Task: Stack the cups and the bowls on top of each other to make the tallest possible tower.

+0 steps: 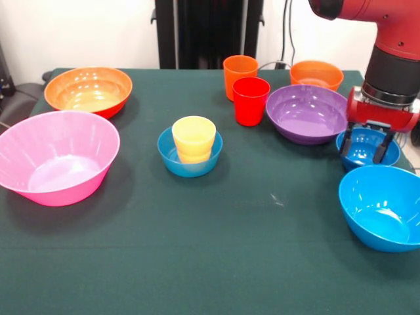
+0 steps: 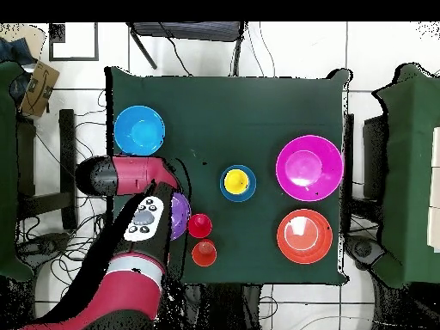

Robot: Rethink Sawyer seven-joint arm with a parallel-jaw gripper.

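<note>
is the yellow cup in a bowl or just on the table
In a bowl. The yellow cup stands upright inside the small blue bowl near the table's middle; the overhead view shows the cup ringed by the bowl's rim.

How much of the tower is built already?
Only a start: the yellow cup sits in a small blue bowl. The gripper is down at another small blue bowl. The pink bowl, purple bowl and red cup stand unstacked.

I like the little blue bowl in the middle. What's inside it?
The yellow cup stands upright inside the small blue bowl, open side up. The cup covers the bowl's bottom, so anything beneath it cannot be seen.
</note>
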